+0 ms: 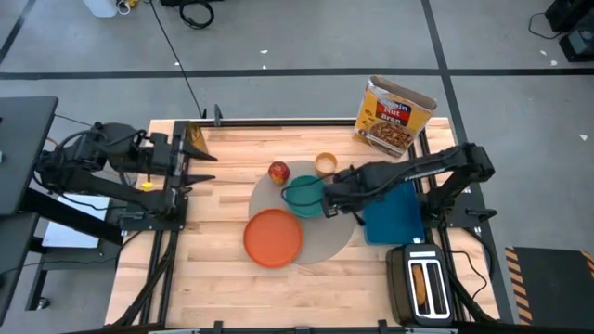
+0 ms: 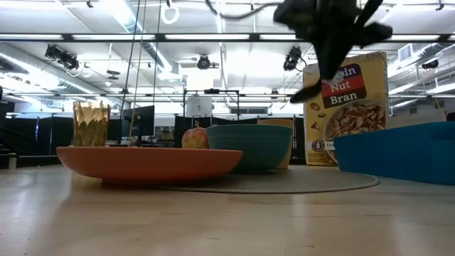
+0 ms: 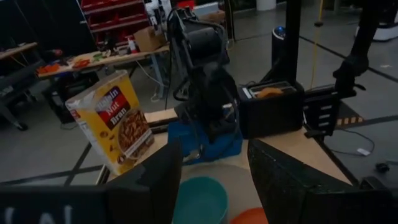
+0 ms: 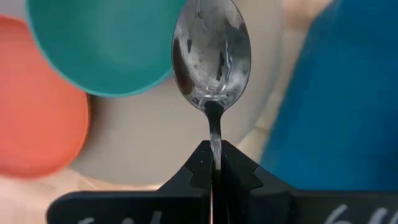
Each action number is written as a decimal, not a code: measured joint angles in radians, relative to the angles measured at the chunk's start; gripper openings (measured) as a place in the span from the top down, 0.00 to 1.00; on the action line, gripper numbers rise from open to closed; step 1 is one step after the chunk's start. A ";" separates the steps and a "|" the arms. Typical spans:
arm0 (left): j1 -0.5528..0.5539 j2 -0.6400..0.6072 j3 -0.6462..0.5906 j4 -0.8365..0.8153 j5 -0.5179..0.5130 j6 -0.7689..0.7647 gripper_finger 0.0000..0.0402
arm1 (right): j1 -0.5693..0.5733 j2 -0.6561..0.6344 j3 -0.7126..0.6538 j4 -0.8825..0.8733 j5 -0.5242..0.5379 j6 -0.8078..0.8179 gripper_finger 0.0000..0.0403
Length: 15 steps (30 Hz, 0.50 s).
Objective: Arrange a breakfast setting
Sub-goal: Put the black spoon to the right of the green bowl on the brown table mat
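A round grey placemat (image 1: 327, 237) lies mid-table. On it are an orange plate (image 1: 274, 237) and a teal bowl (image 1: 303, 195). A red apple (image 1: 278, 172) and a small yellow-orange cup (image 1: 325, 164) sit at its far edge. My right gripper (image 4: 212, 163) is shut on a metal spoon (image 4: 211, 53), above the placemat between the bowl and the blue tray (image 1: 394, 218). A brown piece of bread (image 3: 270, 92) sticks out of the toaster. My left gripper (image 3: 211, 180) is open and empty at the table's left side (image 1: 200, 165). My right gripper pinches the spoon's thin handle (image 4: 214, 140) just behind its bowl, between the two fingers. The rest of the handle is hidden by the gripper. The fingers point nearly straight down and lie along the spoon. The spoon is lifted clear, bowl end foremost, hollow side facing the camera.
A black two-slot toaster (image 1: 422, 283) stands at the near right corner. A cereal box (image 1: 394, 113) stands at the far right. A small gold object (image 1: 195, 137) stands at the far left. Bare wood shows left of and in front of the plate.
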 joint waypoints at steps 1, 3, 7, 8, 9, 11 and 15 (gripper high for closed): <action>0.000 0.001 0.000 -0.004 0.000 0.000 0.53 | 0.003 0.009 -0.023 0.034 -0.012 0.032 0.95; 0.000 0.002 -0.001 -0.019 0.000 0.000 0.53 | 0.007 0.032 -0.060 0.068 -0.017 0.102 0.95; 0.000 0.001 -0.001 -0.047 0.000 -0.002 0.53 | 0.008 0.059 -0.116 0.088 0.000 0.241 0.95; 0.000 0.001 -0.001 -0.050 0.000 -0.002 0.53 | 0.003 0.063 -0.123 0.097 0.004 0.261 0.95; 0.000 0.002 -0.001 -0.054 0.000 -0.002 0.53 | -0.001 0.065 -0.132 0.107 0.007 0.270 0.95; 0.000 0.001 -0.001 -0.056 0.000 -0.002 0.53 | -0.013 0.071 -0.155 0.149 0.007 0.287 0.95; 0.000 0.001 -0.001 -0.056 0.000 -0.003 0.53 | -0.029 0.098 -0.195 0.208 -0.020 0.301 0.95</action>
